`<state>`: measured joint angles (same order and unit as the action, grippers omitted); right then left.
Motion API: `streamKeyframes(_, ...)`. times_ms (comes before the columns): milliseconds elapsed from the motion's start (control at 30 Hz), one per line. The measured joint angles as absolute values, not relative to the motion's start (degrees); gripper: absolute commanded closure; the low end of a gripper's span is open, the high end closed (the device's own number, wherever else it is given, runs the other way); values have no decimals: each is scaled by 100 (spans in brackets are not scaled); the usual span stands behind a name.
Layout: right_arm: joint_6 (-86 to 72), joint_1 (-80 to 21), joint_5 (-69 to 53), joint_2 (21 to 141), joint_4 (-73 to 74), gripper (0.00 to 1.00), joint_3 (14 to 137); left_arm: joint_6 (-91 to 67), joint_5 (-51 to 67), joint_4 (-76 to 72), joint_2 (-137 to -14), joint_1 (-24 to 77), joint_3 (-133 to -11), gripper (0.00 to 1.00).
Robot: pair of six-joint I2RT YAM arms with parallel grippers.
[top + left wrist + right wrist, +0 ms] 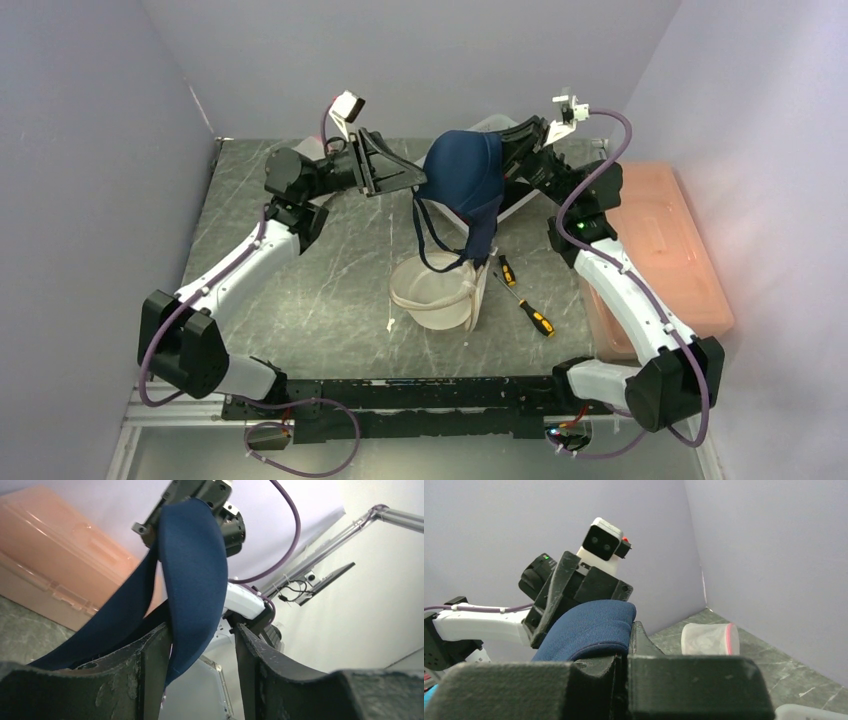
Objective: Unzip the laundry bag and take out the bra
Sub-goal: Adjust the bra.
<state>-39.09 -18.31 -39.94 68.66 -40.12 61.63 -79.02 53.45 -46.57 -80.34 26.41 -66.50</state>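
Soft, floppy navy blue bra hangs over the far middle of the grey surface, with the right claw pinching its far-right edge. The left claw sits spread around a cup. I'd grab that firmer cup rim, not the stretchy straps.

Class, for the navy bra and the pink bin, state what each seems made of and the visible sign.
Navy bra: probably matte, padded fabric; the cup bends softly and straps hang limp. Pink bin: likely rigid translucent plastic; moulded lid ridges, slight sheen.
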Motion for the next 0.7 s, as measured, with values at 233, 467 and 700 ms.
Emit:
streamKeyframes(233, -3966, -1831, -3946, 6982, -4084, 100, 6163, -8112, 5511, -4969, -8053, 2766, -6646, 35)
streamKeyframes(467, -3997, -1870, -3948, 7017, -4160, 100, 6163, -7915, 5546, -4687, -8053, 2891, -6646, 47)
streamKeyframes(700, -3990, -1940, -3957, 7039, -4163, 100, 6163, -7791, 5570, -4523, -8064, 2974, -6646, 85)
